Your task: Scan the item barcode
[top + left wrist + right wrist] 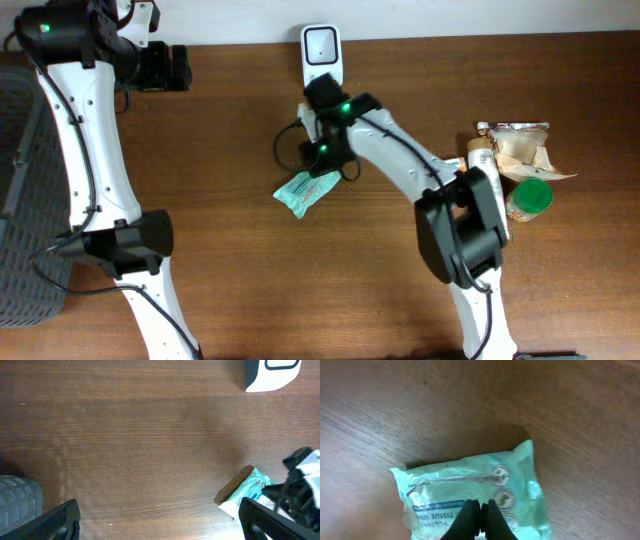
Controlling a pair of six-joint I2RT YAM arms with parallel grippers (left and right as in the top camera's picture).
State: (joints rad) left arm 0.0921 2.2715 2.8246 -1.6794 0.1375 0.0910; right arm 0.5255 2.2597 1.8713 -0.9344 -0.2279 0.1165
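Largest is the wooden table point(230, 130), with the white scanner point(322, 48) at its far edge. Just in front of the scanner is the teal wipes packet point(460, 480), and my right gripper point(481, 506) is shut just above it. My left gripper point(160, 522) gapes wide and holds nothing.

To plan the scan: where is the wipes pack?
Overhead view: the wipes pack lies at the centre of the table, in front of the white scanner, under the shut, empty right gripper.
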